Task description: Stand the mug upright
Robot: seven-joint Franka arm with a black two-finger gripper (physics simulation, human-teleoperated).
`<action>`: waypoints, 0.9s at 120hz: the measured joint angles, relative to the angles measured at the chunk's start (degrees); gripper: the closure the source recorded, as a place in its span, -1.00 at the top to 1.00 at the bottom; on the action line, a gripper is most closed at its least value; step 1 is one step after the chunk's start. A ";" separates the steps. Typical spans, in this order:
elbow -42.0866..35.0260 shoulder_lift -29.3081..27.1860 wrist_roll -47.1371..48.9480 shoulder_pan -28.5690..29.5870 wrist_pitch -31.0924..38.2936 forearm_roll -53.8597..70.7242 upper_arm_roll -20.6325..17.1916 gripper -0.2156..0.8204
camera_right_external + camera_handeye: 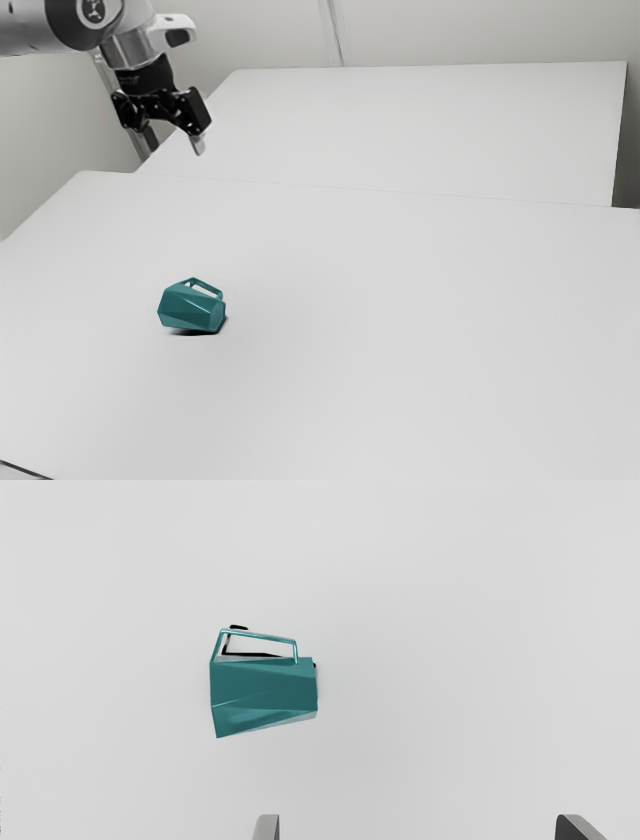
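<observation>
Ana: Starting at the exterior view's left, what do we have?

Ben: Our arm, and on it the gripper, open, its fingers wide apart with nothing between them. It's up above the desk, well apart from the mug.

Ana: And the mug?

Ben: On its side on the desk, toward the exterior view's left. Its wider end comes first, then the faceted body. We can't tell which end is the mouth.

Ana: How will it handle?

Ben: Stiff, we'd guess, and fairly light. If it's ceramic, a hard pinch or a drop could chip it. Those slanting facets look smooth, so our pads might slide toward the narrower end.

Ana: Then where do we take hold?

Ben: Across the body, near the middle, pads on opposite sides, if it fits. The handle rises along one side; it's thin, and we'd expect the mug to swing from it.

Ana: And the narrower end, last along?

Ben: Less to squeeze, but the taper could let it slip. We'd turn it slowly and set it down softly.
</observation>
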State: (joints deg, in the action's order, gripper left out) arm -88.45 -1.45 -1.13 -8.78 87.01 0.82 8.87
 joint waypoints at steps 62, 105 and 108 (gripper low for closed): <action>-13.57 -7.10 -2.65 5.34 6.47 -3.02 3.34 0.58; -28.91 -11.61 -13.77 15.31 18.99 -16.02 3.36 0.58; -29.41 -11.68 -14.78 15.80 19.55 -16.83 3.38 0.58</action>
State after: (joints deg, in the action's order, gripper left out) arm -117.87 -13.13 -15.92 7.02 106.56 -16.01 12.25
